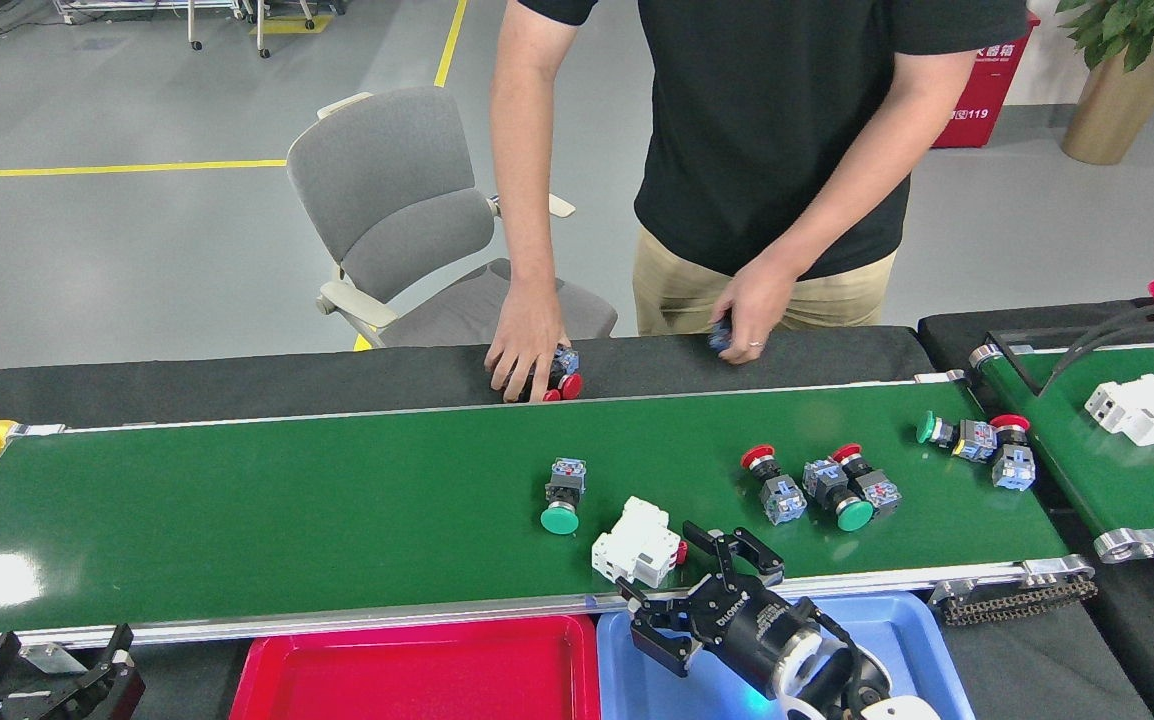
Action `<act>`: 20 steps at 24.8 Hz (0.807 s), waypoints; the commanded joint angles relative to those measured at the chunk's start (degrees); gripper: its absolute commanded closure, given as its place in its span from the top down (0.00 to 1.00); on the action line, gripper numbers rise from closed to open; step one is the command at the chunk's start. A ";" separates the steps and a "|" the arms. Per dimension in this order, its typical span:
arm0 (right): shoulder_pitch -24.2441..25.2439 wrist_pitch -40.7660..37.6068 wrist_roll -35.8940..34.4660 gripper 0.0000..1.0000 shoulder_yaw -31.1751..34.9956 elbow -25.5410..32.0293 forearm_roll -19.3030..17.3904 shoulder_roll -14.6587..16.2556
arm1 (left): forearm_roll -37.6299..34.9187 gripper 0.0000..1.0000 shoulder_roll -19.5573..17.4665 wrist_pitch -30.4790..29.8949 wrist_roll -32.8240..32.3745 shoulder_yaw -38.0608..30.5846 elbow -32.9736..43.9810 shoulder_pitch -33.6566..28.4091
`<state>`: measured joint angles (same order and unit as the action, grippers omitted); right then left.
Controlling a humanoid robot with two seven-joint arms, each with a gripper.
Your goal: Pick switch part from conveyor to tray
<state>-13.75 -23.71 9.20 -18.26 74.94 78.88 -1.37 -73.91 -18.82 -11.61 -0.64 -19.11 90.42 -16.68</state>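
Note:
The conveyor (287, 510) is the long green belt across the middle. On it lie a green-capped switch part (561, 494), a white breaker (637, 545), a red-capped switch part (773, 485), a green and red cluster (849, 492), and two more switch parts (985, 447) at the right end. My right gripper (665, 570) is open over the belt's near rail, its fingers just right of the white breaker and holding nothing. The blue tray (902, 640) lies under my right arm, the red tray (417, 670) beside it. My left gripper (62, 652) sits open at the bottom left.
A person stands behind the belt, one hand (527, 350) on switch parts on the black strip, the other hand (749, 318) holding a small part. A shorter green belt (1137, 480) at the right carries a white breaker (1137, 410). A grey chair (397, 210) stands behind.

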 commanded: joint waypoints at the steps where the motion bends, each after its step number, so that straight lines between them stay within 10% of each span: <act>1: -2.51 2.88 0.12 0.98 -0.38 -1.81 0.48 -1.53 | -0.18 1.00 -0.70 0.27 0.20 -0.23 0.11 0.86; 4: -4.26 4.55 0.12 0.92 -2.49 -4.10 0.48 -2.23 | -0.27 1.00 -0.78 0.09 0.20 -0.14 0.11 1.30; 12: -4.88 4.63 0.03 0.16 -6.44 -4.54 0.83 -1.97 | -0.36 1.00 -0.70 -0.08 0.20 -0.14 0.02 1.21; 20: -3.12 4.63 -2.52 0.09 -5.91 0.56 0.57 -0.56 | -0.36 1.00 -0.43 -1.23 0.20 0.03 1.69 0.33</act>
<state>-16.36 -18.90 8.12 -24.71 73.57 79.64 -2.43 -74.10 -18.81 -12.39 -0.64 -18.88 91.09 -16.50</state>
